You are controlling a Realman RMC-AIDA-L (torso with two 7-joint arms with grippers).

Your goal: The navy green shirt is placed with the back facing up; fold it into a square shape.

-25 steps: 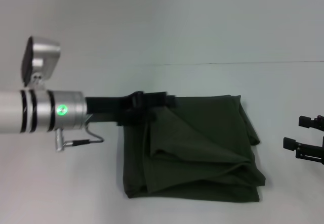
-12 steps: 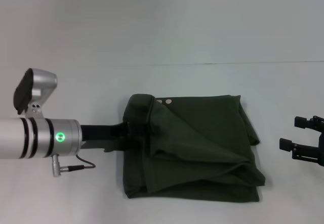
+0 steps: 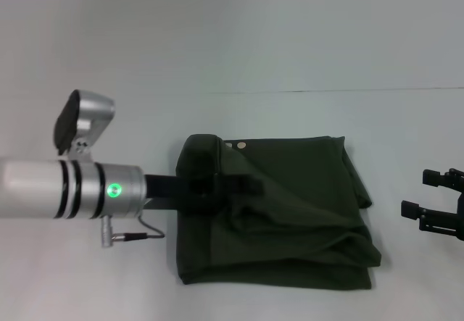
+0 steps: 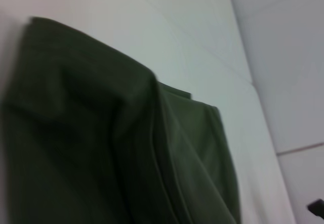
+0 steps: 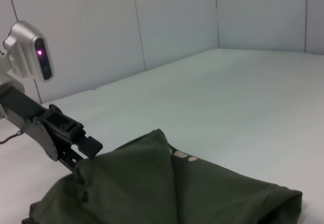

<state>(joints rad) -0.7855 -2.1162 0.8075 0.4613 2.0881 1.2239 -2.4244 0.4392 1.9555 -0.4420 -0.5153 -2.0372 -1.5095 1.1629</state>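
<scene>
The navy green shirt (image 3: 290, 212) lies folded into a rough rectangle in the middle of the white table, with a puffed fold at its far left corner (image 3: 199, 151). Its dark olive cloth also fills the left wrist view (image 4: 101, 133) and the near part of the right wrist view (image 5: 167, 188). My left gripper (image 3: 250, 185) reaches in from the left and lies over the left half of the shirt; the right wrist view shows that gripper (image 5: 86, 150) at the cloth's raised edge. My right gripper (image 3: 428, 192) stands open at the right, apart from the shirt.
The white table (image 3: 87, 277) ends at a pale wall along a seam (image 3: 326, 90). The left arm's silver wrist (image 3: 87, 189) with its green light hangs over the table's left part, a thin cable (image 3: 138, 234) looping under it.
My left gripper drew back from the shirt's far left corner, leaving it puffed up, then slid right over the cloth's left half. The right arm barely moved.
</scene>
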